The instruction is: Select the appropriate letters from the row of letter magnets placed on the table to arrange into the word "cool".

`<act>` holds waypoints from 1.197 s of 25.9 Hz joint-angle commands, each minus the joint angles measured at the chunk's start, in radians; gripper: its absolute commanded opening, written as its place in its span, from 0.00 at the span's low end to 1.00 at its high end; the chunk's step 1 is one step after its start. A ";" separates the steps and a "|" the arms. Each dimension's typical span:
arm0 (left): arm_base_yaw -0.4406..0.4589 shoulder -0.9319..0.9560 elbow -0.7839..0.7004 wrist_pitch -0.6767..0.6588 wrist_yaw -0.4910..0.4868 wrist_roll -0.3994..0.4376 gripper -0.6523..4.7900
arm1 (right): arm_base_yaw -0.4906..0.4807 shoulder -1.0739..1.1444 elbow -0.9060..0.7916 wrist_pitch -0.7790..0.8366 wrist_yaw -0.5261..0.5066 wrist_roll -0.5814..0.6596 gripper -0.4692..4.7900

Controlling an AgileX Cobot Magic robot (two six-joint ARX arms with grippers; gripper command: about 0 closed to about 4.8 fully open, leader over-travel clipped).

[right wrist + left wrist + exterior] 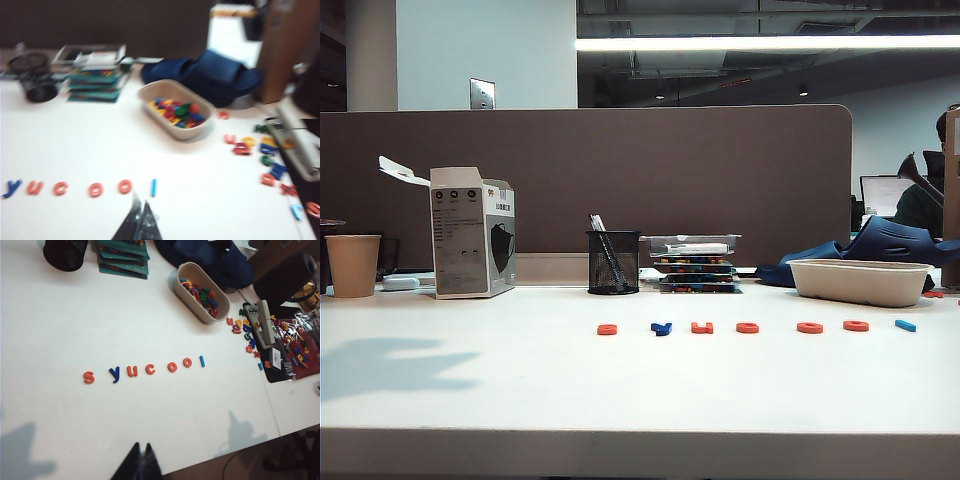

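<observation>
The row of letter magnets (750, 327) lies across the white table (520, 380). It reads s, y, u, c, o, o, l in the left wrist view. The appropriate letters sit at its right end: an orange-red c (150, 369), two orange-red o's (172, 367) (187, 362) and a light-blue l (202, 361). My left gripper (142, 444) hovers shut and empty on the near side of the row. My right gripper (141, 199) is shut and empty, held well above the table. Neither gripper shows in the exterior view.
A beige tub of mixed letters (860, 281) stands at the back right with blue shoes (880, 245) behind it. Loose letters (247, 335) lie further right. A mesh pen holder (613, 262), stacked boards (695, 265), a box (470, 232) and a paper cup (352, 265) line the back.
</observation>
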 commanded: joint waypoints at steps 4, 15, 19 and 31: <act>0.001 -0.003 0.002 0.010 -0.004 0.001 0.11 | 0.031 0.303 0.206 -0.033 -0.087 0.051 0.08; 0.001 -0.002 0.002 0.013 -0.005 0.002 0.11 | 0.262 1.019 0.713 -0.262 0.038 0.222 0.09; 0.001 -0.003 0.002 0.012 -0.005 0.002 0.11 | 0.294 1.144 0.784 -0.222 0.010 0.225 0.09; 0.001 -0.002 0.002 0.013 -0.006 0.005 0.11 | 0.336 1.410 0.895 -0.309 -0.017 0.355 0.41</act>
